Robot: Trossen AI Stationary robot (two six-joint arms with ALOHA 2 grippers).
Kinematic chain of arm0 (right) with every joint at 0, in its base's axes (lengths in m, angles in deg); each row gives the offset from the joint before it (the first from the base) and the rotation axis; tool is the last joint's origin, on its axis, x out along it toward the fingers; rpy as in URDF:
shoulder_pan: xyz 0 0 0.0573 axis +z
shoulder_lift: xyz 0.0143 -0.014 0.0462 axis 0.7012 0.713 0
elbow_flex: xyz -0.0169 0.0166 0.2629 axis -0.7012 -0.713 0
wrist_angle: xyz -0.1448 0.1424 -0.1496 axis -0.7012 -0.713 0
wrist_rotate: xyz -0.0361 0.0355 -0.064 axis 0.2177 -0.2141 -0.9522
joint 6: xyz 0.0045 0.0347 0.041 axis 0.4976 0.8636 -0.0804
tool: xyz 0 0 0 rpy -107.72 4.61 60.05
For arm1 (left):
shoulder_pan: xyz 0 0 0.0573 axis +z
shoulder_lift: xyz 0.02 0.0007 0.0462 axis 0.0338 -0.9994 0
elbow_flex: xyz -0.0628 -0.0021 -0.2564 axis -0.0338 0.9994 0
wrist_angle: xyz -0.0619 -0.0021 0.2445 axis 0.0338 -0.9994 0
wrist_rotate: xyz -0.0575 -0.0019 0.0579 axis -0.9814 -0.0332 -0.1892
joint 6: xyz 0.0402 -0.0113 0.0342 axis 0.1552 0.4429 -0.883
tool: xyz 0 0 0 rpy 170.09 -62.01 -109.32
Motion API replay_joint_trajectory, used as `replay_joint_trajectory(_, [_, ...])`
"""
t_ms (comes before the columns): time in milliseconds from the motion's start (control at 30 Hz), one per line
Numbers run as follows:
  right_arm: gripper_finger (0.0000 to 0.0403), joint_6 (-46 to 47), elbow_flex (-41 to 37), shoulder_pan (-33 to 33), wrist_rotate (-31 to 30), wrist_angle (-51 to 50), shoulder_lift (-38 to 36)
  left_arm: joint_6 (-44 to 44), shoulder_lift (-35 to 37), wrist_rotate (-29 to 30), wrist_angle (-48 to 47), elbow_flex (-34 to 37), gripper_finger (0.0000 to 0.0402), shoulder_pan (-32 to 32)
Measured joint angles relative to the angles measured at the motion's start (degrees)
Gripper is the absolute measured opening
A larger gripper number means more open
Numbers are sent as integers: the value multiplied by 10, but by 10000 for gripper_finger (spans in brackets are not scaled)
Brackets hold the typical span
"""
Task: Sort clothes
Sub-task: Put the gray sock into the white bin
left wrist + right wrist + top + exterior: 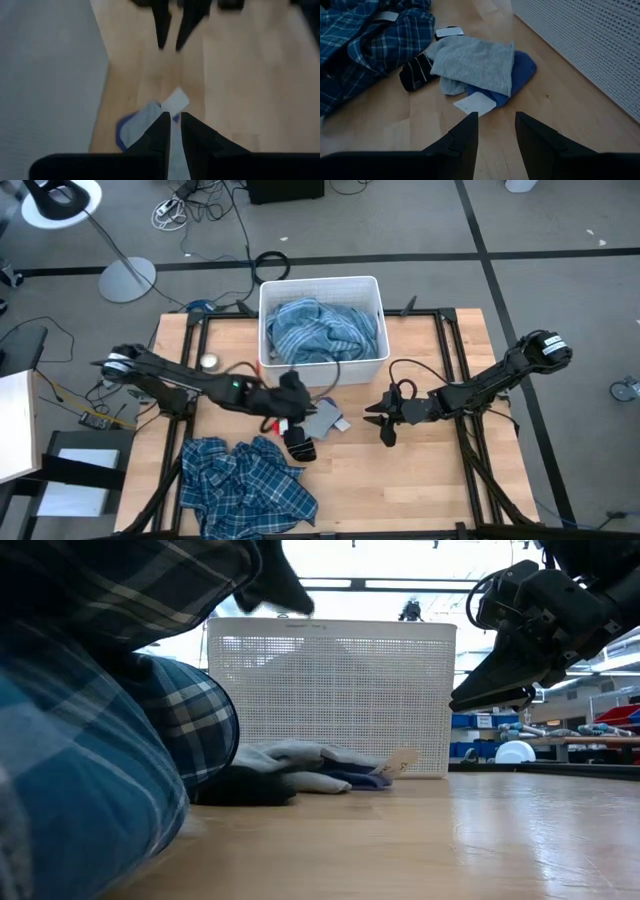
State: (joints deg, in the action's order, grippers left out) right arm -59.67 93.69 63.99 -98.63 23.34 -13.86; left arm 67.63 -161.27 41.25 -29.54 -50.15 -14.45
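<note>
A small grey-and-blue piece [475, 62] with a white tag [474, 104] lies flat on the table in front of the white bin [372, 362]. Black pieces with white marks [417, 72] lie beside it. The grey-blue striped shirt [318, 330] lies in the bin. The blue-white plaid shirt [245, 485] is heaped at the near left. My left gripper [305, 405] hovers above the grey piece [145, 120], its fingers a narrow gap apart. My right gripper [385, 422] is open and empty, right of the piece. No turquoise tee shows.
The bin's perforated wall [330, 700] stands just behind the small pieces. Bare wood [420, 480] lies at the near right of the table. In the low view the plaid shirt [90, 740] fills the left side.
</note>
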Motion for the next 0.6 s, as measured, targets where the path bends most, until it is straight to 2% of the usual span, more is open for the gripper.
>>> replay_joint_trajectory(367, [132,0,0,0,0,3,0,1,-140,0,72,0,51,13])
replay_joint_trajectory(600, [132,0,0,0,0,3,0,-1,-203,17,114,0,51,40])
